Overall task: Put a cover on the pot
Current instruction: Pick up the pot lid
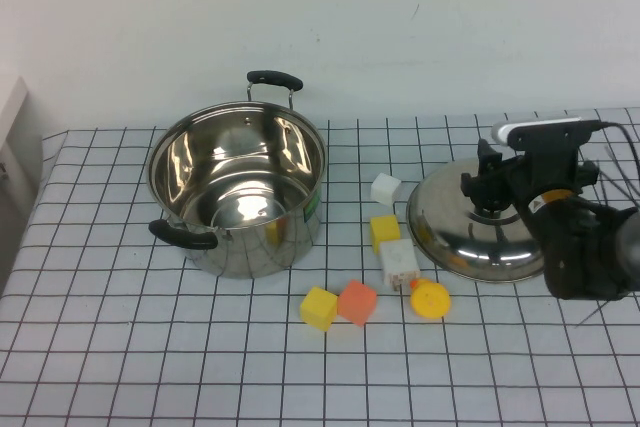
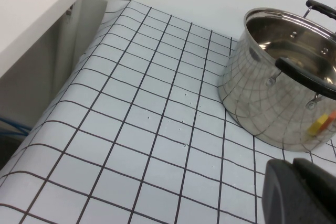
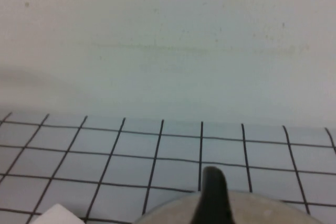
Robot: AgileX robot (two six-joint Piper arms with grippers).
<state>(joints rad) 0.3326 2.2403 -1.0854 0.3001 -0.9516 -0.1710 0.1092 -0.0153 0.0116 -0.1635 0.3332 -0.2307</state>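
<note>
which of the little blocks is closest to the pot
The yellow cube, in front of the pot, left of the orange block. The other blocks lie farther out. The right pincer is over the lid; the left pincer is parked away.

Right arm reaches in from the right side of the high view, wrist bent down, camera housing on top. Right gripper (image 1: 489, 190) sits low at the far right of the table, pointing toward the back wall; one dark finger (image 3: 212, 195) shows in the right wrist view; open or closed not clear. Left arm is out of the high view. Left gripper (image 2: 299, 192) shows only as a dark blunt tip in the left wrist view, hovering above the table surface.
</note>
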